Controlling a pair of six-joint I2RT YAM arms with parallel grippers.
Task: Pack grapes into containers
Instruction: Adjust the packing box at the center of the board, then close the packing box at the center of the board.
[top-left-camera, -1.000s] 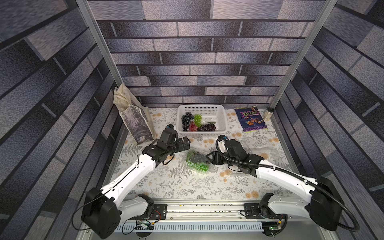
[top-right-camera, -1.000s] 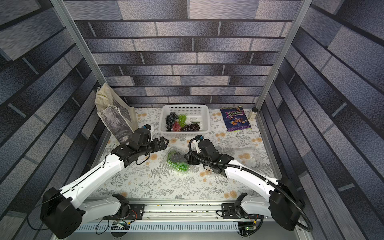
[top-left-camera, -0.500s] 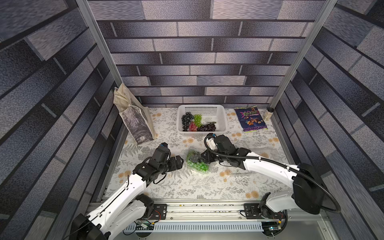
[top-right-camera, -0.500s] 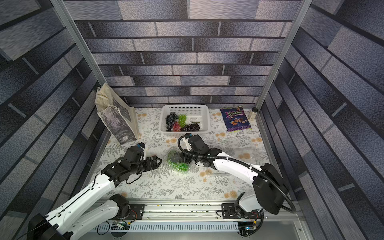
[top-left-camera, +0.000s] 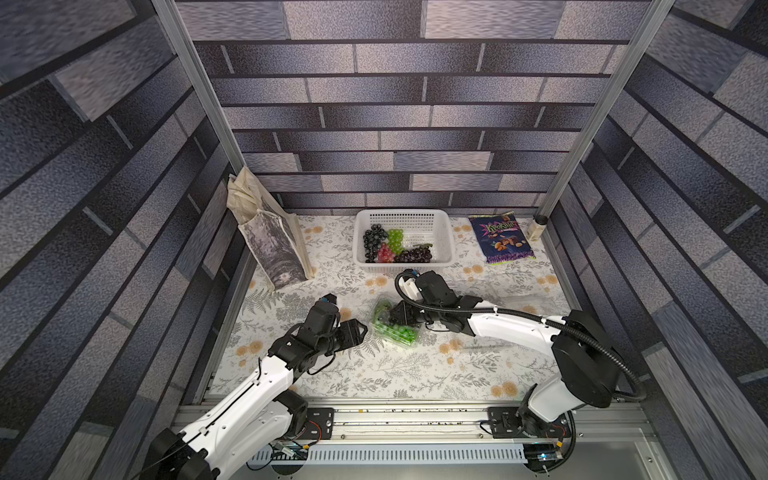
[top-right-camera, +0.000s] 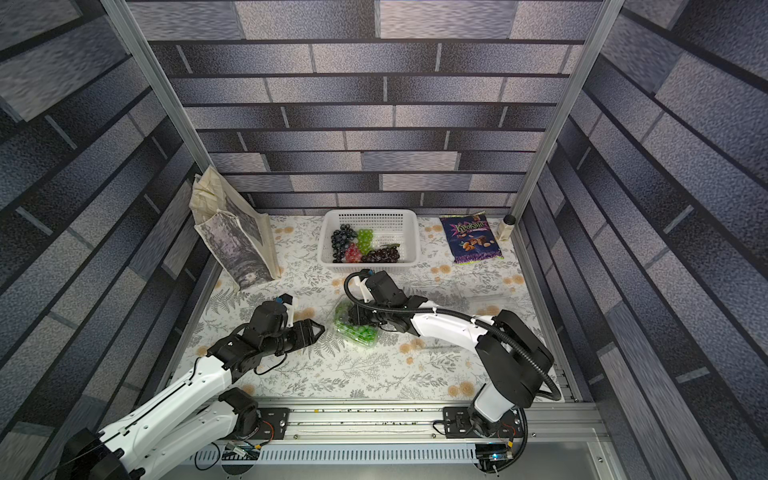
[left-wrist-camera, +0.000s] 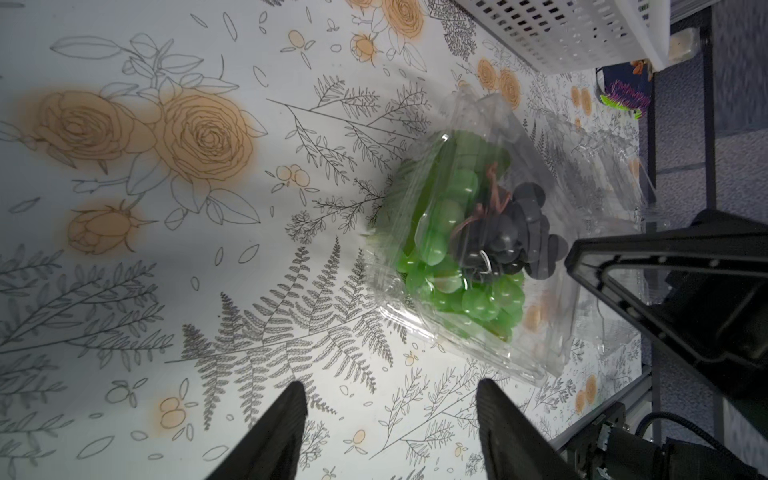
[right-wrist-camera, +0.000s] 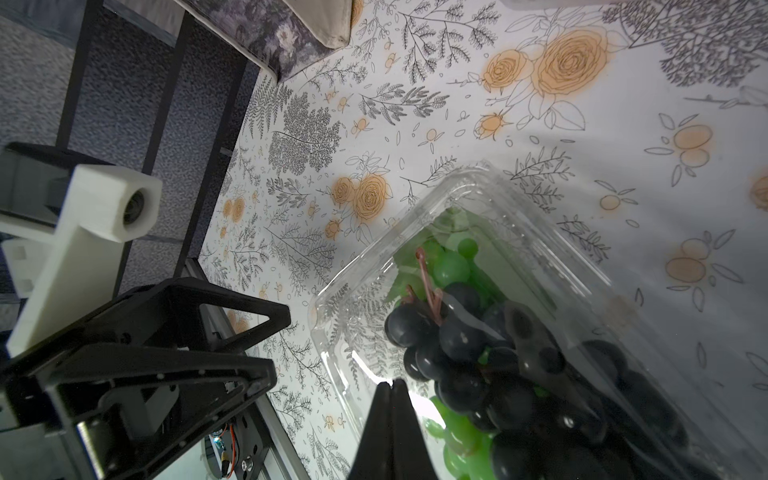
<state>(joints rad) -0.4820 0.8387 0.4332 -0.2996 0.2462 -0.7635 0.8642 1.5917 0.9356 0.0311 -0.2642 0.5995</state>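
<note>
A clear box (top-left-camera: 395, 329) sits at the middle of the flowered table (top-left-camera: 415, 365) in both top views, holding green grapes (top-left-camera: 400, 331) with black grapes (left-wrist-camera: 511, 245) on top. The lid is not pressed flat.

The right gripper (top-left-camera: 394, 318) reaches in from the right of the frame and meets the box's right side. Its jaws are pressed together at the box's rim in the right wrist view (right-wrist-camera: 390, 386). Whether plastic is caught between them cannot be told.

The left gripper (top-left-camera: 362, 330) points at the box from the left, just beside it and not touching. Its fingers (left-wrist-camera: 291, 411) stand apart over bare cloth.

Above centre, against the back wall, a white basket (top-left-camera: 403, 216) holds four more bunches: black (top-left-camera: 372, 243), green (top-left-camera: 395, 236), red (top-left-camera: 385, 252) and purple (top-left-camera: 415, 254).

Other clear boxes (top-left-camera: 519, 293) lie faintly visible right of centre. A tote bag (top-left-camera: 274, 245) leans at upper left, and a snack packet (top-left-camera: 500, 239) lies at upper right.
</note>
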